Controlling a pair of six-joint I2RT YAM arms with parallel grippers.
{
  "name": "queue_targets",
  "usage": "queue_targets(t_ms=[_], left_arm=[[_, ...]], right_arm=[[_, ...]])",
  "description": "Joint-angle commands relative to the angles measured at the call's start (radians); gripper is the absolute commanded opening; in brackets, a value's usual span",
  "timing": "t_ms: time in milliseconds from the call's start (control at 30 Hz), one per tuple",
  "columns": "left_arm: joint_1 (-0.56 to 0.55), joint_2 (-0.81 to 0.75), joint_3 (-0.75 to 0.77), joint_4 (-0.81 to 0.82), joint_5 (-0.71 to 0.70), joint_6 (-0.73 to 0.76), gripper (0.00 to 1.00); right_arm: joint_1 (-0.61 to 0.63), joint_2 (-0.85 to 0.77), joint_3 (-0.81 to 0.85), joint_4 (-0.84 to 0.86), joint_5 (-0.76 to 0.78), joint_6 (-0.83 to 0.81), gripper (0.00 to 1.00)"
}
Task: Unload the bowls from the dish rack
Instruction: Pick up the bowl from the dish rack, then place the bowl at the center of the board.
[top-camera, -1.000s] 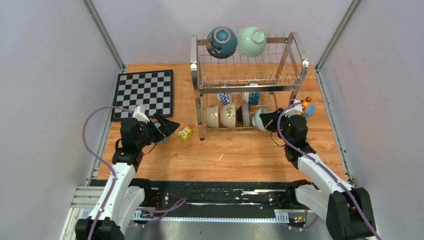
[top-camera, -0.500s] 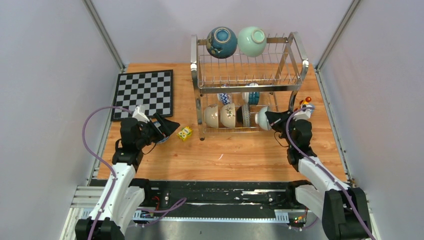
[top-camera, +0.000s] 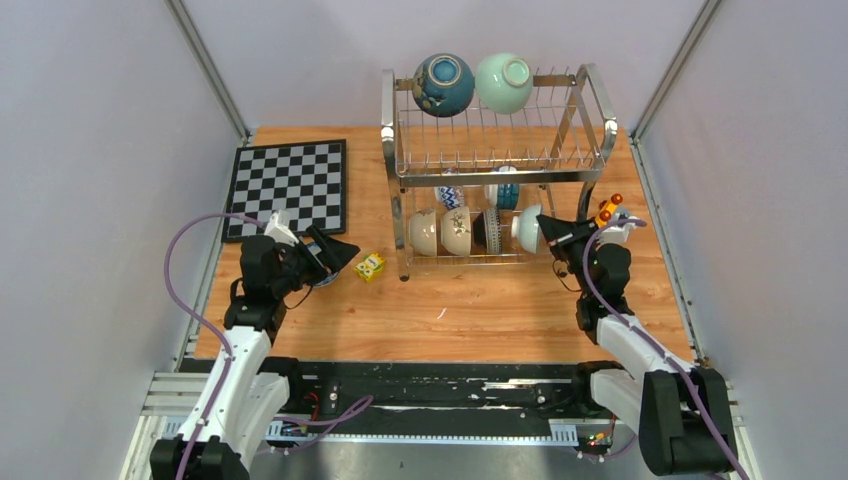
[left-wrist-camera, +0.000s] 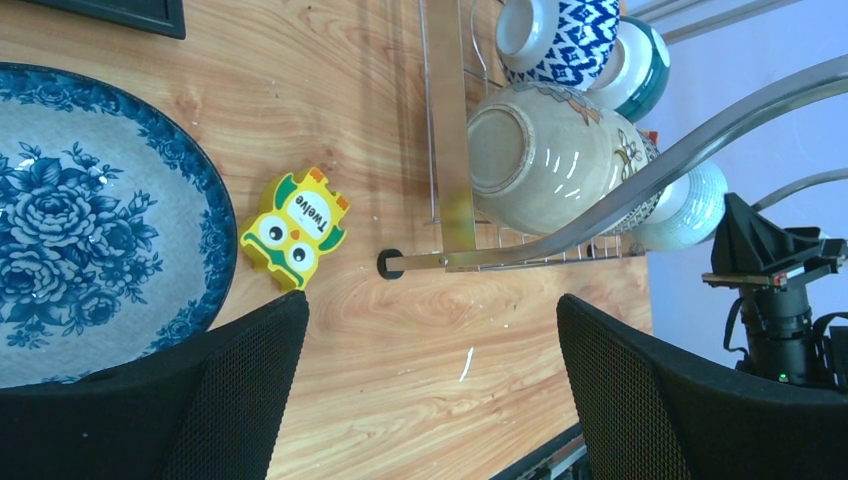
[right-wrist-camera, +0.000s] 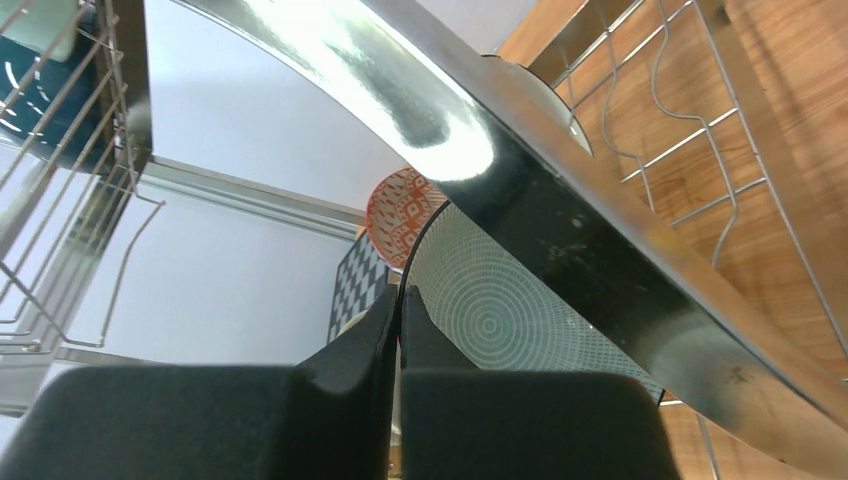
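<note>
The silver wire dish rack (top-camera: 500, 160) stands at the back of the table. A dark blue bowl (top-camera: 443, 84) and a mint green bowl (top-camera: 503, 82) sit on its top tier. The lower tier holds cream bowls (top-camera: 440, 231), a dark-rimmed bowl (top-camera: 490, 230) and a pale ringed bowl (top-camera: 526, 228). My right gripper (top-camera: 550, 232) is shut on the rim of that pale ringed bowl (right-wrist-camera: 490, 320), under the rack's chrome tube (right-wrist-camera: 560, 200). A red-patterned bowl (right-wrist-camera: 400, 215) shows behind it. My left gripper (top-camera: 335, 255) is open and empty beside a blue floral plate (left-wrist-camera: 80, 220) on the table.
A yellow owl block (left-wrist-camera: 293, 228) lies by the rack's front left leg (left-wrist-camera: 450, 120). A black-and-white chessboard (top-camera: 290, 187) lies at the back left. A small toy (top-camera: 610, 207) sits just right of the rack. Grey walls close in both sides.
My right arm has swung to the right and its gripper has turned, and the pale ringed bowl has shifted slightly right and back with it. The left arm has not moved.
</note>
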Motion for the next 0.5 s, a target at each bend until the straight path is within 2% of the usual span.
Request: queue_targets(t_ms=[0, 200, 467], left_arm=[[-0.004, -0.015, 0.003, -0.011, -0.001, -0.002, 0.96], [-0.004, -0.023, 0.017, -0.044, -0.006, 0.011, 0.96], [-0.004, -0.053, 0.046, -0.127, -0.014, 0.020, 0.95]], right_arm=[[-0.017, 0.007, 0.000, 0.158, -0.029, 0.102, 0.00], [-0.017, -0.010, -0.003, 0.185, -0.080, 0.154, 0.00], [-0.017, -0.133, -0.015, 0.090, -0.193, 0.198, 0.00]])
